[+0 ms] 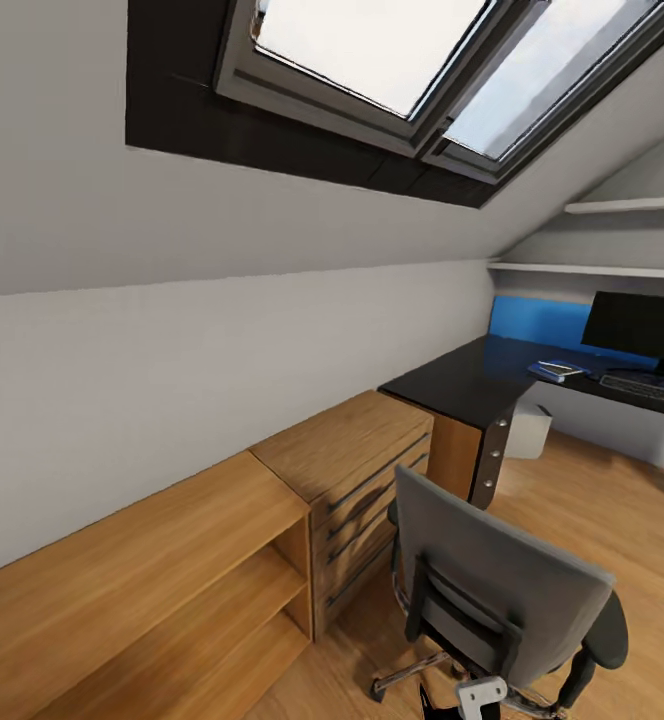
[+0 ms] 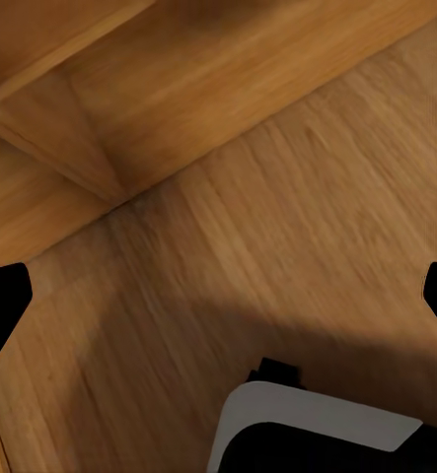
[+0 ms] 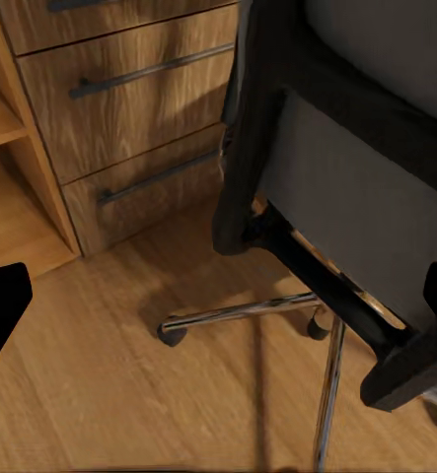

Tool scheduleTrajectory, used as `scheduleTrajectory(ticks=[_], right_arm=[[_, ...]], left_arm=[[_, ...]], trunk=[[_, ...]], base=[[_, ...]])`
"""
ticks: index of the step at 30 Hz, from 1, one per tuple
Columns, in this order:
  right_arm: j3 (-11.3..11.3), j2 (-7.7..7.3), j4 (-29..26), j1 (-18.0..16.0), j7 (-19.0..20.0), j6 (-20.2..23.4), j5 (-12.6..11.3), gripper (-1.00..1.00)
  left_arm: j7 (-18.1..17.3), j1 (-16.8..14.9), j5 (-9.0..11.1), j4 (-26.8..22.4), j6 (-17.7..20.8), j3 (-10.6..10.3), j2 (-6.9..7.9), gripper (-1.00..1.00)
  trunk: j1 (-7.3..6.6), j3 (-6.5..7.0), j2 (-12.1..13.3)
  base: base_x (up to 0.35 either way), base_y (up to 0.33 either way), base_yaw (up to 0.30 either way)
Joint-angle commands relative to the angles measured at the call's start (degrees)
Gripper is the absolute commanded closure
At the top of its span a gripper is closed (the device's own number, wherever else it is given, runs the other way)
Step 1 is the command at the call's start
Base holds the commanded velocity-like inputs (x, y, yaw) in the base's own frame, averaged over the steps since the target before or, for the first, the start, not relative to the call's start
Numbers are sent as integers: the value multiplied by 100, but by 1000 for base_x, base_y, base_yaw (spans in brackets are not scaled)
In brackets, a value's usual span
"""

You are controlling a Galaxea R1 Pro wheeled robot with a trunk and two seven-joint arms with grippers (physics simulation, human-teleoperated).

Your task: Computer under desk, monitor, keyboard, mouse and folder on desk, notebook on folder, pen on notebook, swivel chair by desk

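Both hands: wrist views show dark fingertips (image 2: 1, 305) at the frame edges, spread wide, nothing held; left one over bare wood floor (image 2: 277, 236), right one (image 3: 218, 315) facing the swivel chair (image 1: 502, 600).

Swivel chair sits nearest, back toward the robot, well apart from the table (image 1: 482, 375); seat hidden, so can't tell if the folder is on it. Chair base legs (image 3: 248, 313) splay over the floor just beside the drawer unit (image 1: 357, 470) and open shelf (image 1: 172, 590).

Far end: monitor (image 1: 637, 325) and keyboard (image 1: 647, 388) already on the table, a small book-like item (image 1: 557, 370) beside them. Pale box under the table (image 1: 530, 430), likely the computer.

Left, by my read: mouse unconfirmed, folder/notebook/pen stack, chair in. Open floor runs right of the chair; sloped wall hems the left.
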Motion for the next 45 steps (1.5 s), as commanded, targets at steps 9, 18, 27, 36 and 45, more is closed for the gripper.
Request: scheduleTrajectory(ticks=[9, 18, 27, 36, 45], right_arm=[[47, 4, 6, -4, -38, -10, -5, -100], [47, 4, 6, -4, -37, -10, -1, -100], [47, 2, 3, -4, -37, -10, 3, -100], [56, 4, 5, -4, -37, -10, 4, -100], [56, 4, 4, -4, -37, -10, 4, -100]], left_arm=[[38, 2, 48, -11, -14, -48, 4, -100], [38, 2, 48, -11, -330, -42, 3, -100], [38, 2, 54, -11, -407, -39, 3, -100], [38, 2, 55, -11, -409, -39, 3, -100], [38, 2, 53, 37, -407, -44, 3, -100]], trunk=[[1, -36, -5], [1, -60, -5], [1, -62, -5], [1, -62, -5], [1, -62, -5]], base=[[0, 0, -288], [0, 139, -288], [0, 53, -292], [0, 64, -296], [0, 270, -297]])
